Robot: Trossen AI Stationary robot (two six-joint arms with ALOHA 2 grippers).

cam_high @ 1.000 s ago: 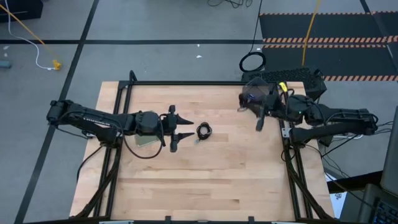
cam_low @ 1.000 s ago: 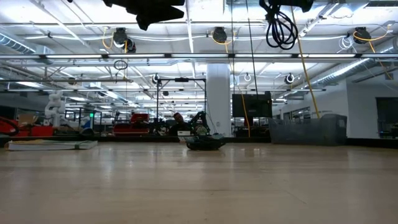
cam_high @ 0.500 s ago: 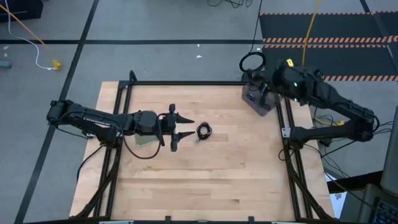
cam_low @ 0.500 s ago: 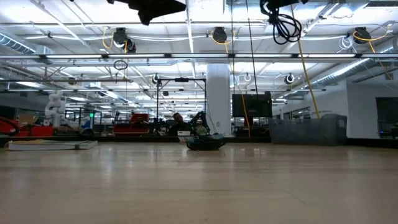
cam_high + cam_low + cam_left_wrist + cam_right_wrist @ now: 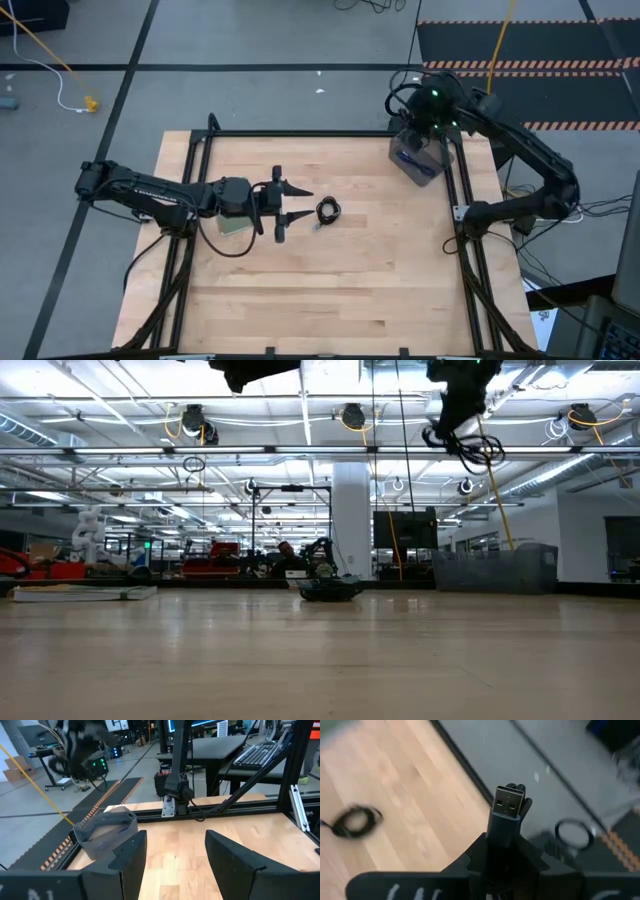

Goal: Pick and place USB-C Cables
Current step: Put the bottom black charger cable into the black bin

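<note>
A small coiled cable point(image 5: 328, 211) sat on the table point(image 5: 330, 290) about mid-table, just in front of the left claw point(image 5: 293, 205), which reached in from the left side. Over at the far right corner a bin point(image 5: 417, 163) stood on the table's edge, with the right claw point(image 5: 432, 108) above it, clamped on another cable point(image 5: 506, 812). A cord loop point(image 5: 403, 100) lay on the floor just behind that corner.

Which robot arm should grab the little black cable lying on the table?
Left. Its open end effector hovers well above the cable; the right end effector is far off, holding another cable over the bin.
</note>
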